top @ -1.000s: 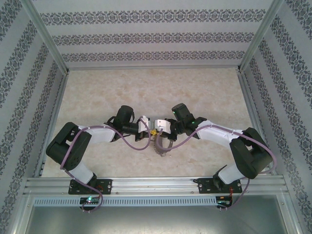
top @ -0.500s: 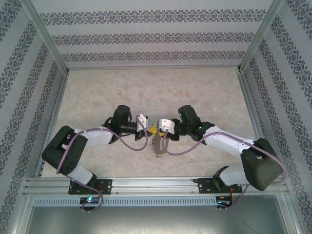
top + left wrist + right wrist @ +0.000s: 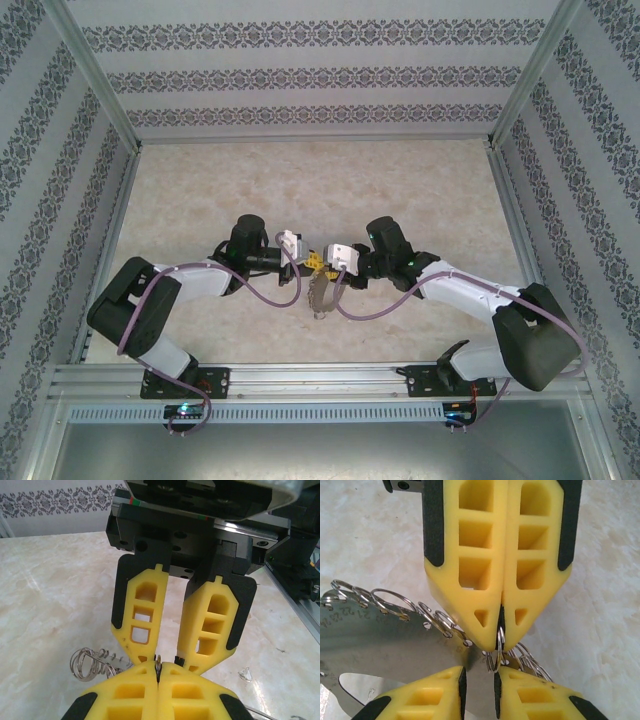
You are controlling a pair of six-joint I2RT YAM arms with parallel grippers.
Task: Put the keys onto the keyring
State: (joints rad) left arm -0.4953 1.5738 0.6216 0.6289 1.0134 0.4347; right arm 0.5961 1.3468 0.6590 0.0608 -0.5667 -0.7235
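Note:
The keyring [image 3: 320,296] is a silvery bunch: a numbered metal plate [image 3: 385,640] with several small split rings [image 3: 87,662] strung along its edge. It hangs under the two grippers, which meet tip to tip over the middle of the table. My left gripper [image 3: 158,666] is shut on one small ring [image 3: 494,652] of the bunch. My right gripper [image 3: 479,675] faces it, open by a narrow gap, and the pinched ring dips into that gap beside one finger [image 3: 530,692]. The keys with coloured heads are out of view.
The marble-patterned table [image 3: 200,200] is boxed in by patterned walls and aluminium posts [image 3: 95,90]. An aluminium rail [image 3: 320,378] carries both arm bases at the near edge. A small clear fragment [image 3: 244,674] lies on the table. Purple cables [image 3: 270,295] droop under the wrists.
The right arm has stretched out and its elbow has dropped to the right. The grippers' meeting point has crept slightly away from the bases, and the hanging bunch has swung a little left.

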